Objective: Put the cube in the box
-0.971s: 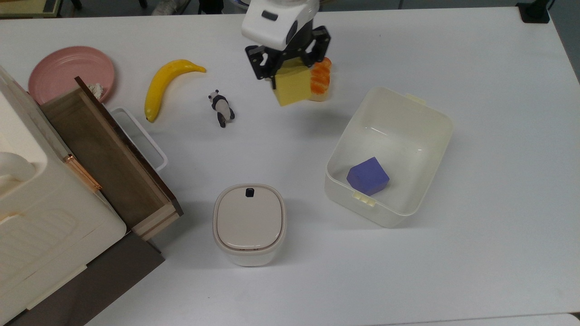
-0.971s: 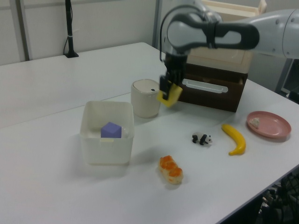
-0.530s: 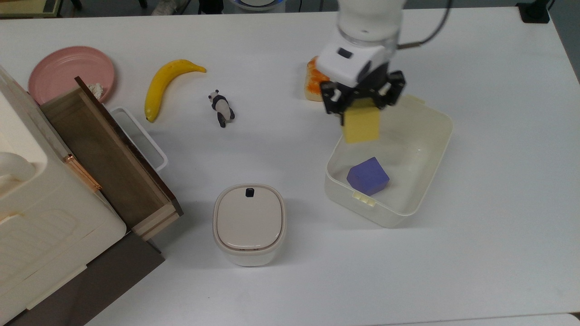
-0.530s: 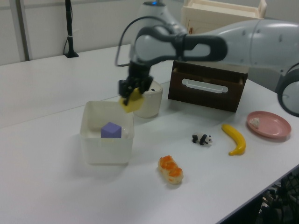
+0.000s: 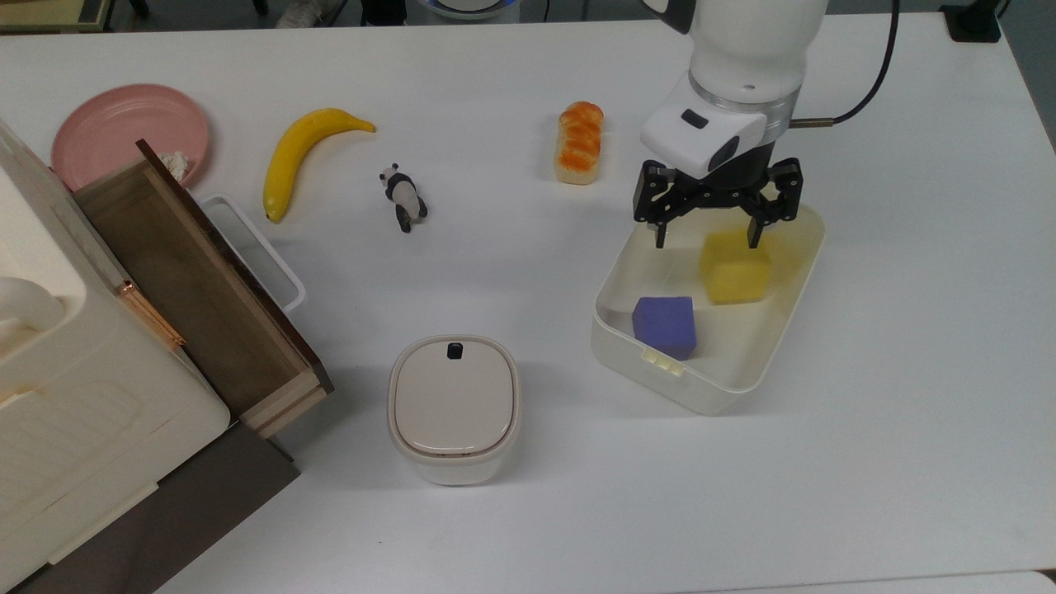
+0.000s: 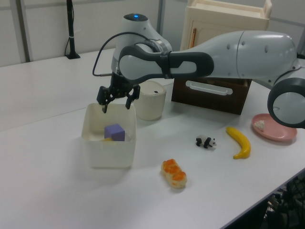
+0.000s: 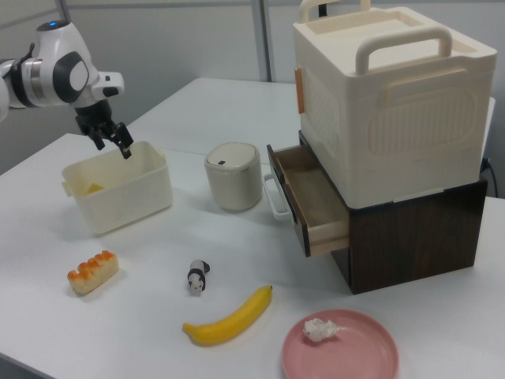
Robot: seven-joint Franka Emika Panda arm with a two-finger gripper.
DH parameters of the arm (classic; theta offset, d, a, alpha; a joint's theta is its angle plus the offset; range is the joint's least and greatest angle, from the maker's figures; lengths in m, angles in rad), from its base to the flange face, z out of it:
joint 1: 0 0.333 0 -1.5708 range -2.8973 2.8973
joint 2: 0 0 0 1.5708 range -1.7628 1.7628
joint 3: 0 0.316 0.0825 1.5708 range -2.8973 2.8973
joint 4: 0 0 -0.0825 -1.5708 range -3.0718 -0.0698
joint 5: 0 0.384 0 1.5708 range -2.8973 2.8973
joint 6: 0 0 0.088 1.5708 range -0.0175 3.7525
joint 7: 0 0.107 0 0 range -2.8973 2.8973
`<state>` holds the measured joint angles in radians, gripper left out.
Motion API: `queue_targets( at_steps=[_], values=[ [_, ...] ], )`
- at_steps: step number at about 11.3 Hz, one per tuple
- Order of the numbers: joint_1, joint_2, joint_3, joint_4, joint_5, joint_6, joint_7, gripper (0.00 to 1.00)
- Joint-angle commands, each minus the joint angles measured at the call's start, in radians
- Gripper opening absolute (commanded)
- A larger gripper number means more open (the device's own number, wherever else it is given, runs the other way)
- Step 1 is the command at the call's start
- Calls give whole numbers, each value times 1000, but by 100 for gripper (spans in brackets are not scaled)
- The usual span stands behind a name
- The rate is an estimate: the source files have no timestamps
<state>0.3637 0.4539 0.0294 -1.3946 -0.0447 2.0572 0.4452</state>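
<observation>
While the cube (image 5: pixel 735 267) lies beside a purple cube (image 5: pixel 665 326) in the box (image 5: pixel 790 330), the tool (image 5: pixel 714 221) gapes above.

Spread gripper (image 6: pixel 116 100) above box (image 6: pixel 108 152)

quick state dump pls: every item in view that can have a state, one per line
pincer: open, above the box, holding nothing
cube: released, resting inside the box
box: no lid, holds both cubes
purple cube: inside the box, beside the cube
lidded container: lid shut
drawer: pulled open
pink plate: upright, small white scrap on it
banana: lying on the table
panda figure: on the table
bread roll: lying flat on the table
</observation>
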Motion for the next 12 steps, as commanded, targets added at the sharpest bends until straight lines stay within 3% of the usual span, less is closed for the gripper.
queue_targets(
  at_steps=[1,3,4,5,7,8,12],
  values=[
    [-61,-111,4,-32,-41,-107,17,100],
    [-133,-205,4,-68,-44,-242,-41,100],
    [-187,-283,1,-111,-35,-328,-177,100],
    [-219,-322,-3,-142,-35,-380,-222,100],
    [-296,-354,-3,-194,-41,-382,-285,100],
    [-311,-357,-5,-198,-41,-382,-343,100],
    [-335,-357,-17,-195,-44,-381,-359,100]
  ],
)
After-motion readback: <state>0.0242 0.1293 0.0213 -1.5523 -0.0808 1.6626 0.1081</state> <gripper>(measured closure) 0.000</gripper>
